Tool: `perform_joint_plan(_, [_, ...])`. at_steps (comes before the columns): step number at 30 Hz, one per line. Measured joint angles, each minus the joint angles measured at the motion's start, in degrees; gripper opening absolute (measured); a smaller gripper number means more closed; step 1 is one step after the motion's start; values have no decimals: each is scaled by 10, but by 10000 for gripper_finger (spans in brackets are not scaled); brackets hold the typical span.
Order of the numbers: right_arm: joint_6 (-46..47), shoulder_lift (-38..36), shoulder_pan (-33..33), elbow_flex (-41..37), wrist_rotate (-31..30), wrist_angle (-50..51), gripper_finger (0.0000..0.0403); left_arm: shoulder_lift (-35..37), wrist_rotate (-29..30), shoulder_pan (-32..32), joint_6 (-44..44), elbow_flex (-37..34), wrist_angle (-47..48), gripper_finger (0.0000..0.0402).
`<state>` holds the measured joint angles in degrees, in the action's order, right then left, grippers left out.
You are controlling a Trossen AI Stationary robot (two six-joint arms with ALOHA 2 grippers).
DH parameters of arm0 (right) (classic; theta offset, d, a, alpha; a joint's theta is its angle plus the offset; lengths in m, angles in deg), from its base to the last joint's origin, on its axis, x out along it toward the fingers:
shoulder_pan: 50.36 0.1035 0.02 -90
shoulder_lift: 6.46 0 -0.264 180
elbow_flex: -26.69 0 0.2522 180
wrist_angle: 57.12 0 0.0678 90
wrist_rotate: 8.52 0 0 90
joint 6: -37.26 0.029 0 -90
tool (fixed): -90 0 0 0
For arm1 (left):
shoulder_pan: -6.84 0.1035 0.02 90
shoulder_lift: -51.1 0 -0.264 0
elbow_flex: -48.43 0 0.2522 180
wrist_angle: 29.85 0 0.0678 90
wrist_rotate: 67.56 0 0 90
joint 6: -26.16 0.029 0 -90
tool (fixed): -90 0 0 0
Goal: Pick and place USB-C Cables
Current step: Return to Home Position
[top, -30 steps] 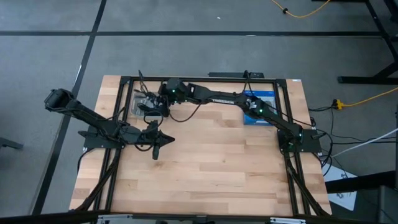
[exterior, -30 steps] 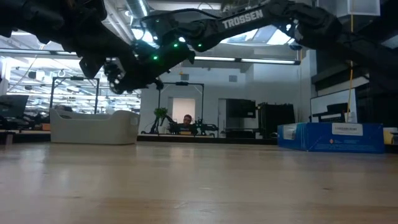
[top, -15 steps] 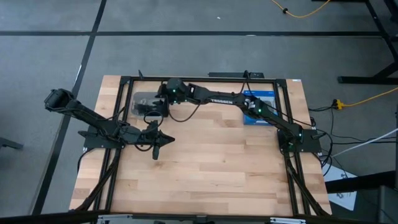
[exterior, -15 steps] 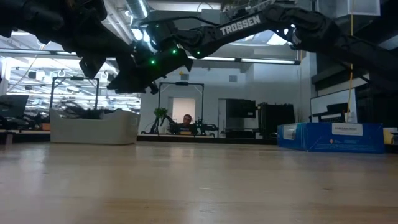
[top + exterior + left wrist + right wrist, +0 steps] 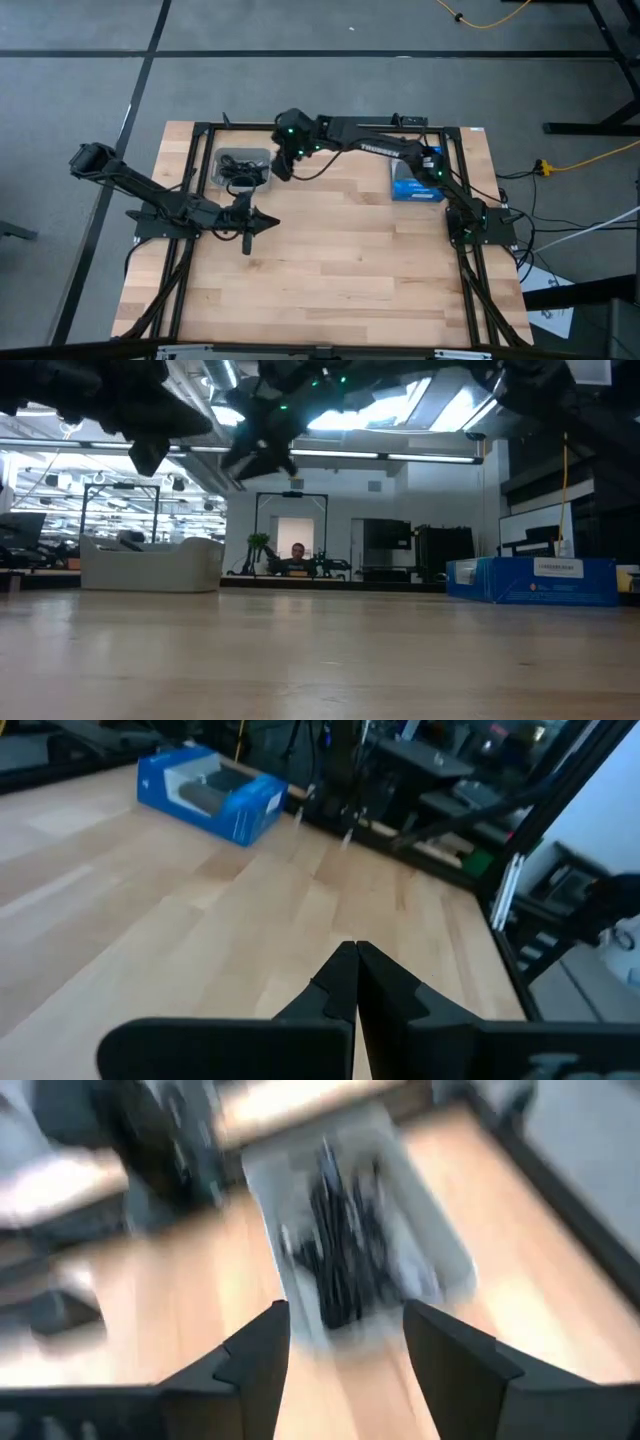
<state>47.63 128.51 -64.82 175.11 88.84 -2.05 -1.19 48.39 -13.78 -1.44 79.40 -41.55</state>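
The USB-C cables point(image 5: 240, 168), a tangle of black and pale cords, lie in the shallow grey tray point(image 5: 222, 158) at the table's far left. In the right wrist view the cables point(image 5: 345, 1250) fill the tray point(image 5: 440, 1250), and in the low view a few loops point(image 5: 130, 540) stick up above its rim point(image 5: 150, 568). My right gripper point(image 5: 283, 167) hangs open just right of the tray, with nothing between its fingers point(image 5: 255, 1355). My left gripper point(image 5: 270, 222) waits shut over the table's left middle, its fingertips point(image 5: 355, 952) together.
A flat blue box point(image 5: 418, 176) lies at the far right, also in the low view point(image 5: 530, 580) and at the upper left in the left wrist view point(image 5: 210, 792). Black frame rails run along the table's sides. Bare wood spreads over the middle and near half.
My right gripper has opened over the tray and let go of a cable bundle, which now lies in the tray with the others. It has then risen and drawn back toward the table's right, off the tray's right edge.
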Motion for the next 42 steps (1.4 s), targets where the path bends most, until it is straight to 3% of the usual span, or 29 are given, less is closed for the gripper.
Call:
perform_joint_plan(9, [-5,-45,16,-2,-3,236,199,37,-16,-5,2,0,2,0])
perform_joint_plan(16, [-66,-78,54,-4,2,365,199,28,-4,-6,-4,0,9,0])
perform_joint_plan(20, [-99,-126,83,-47,-2,380,199,29,27,4,27,0,13,0])
perform_joint_plan(25, [-111,-257,116,-235,3,285,200,32,12,13,-16,0,16,0])
perform_joint_plan(31, [-37,-508,136,-573,2,116,200,33,-15,11,37,0,20,0])
perform_joint_plan(34, [27,-624,148,-698,3,45,200,47,-43,14,88,0,37,0])
perform_joint_plan(37, [59,-727,167,-789,3,-19,200,104,-92,31,121,0,68,0])
perform_joint_plan(42, [16,-866,221,-924,-2,-128,200,252,-104,88,127,0,194,0])
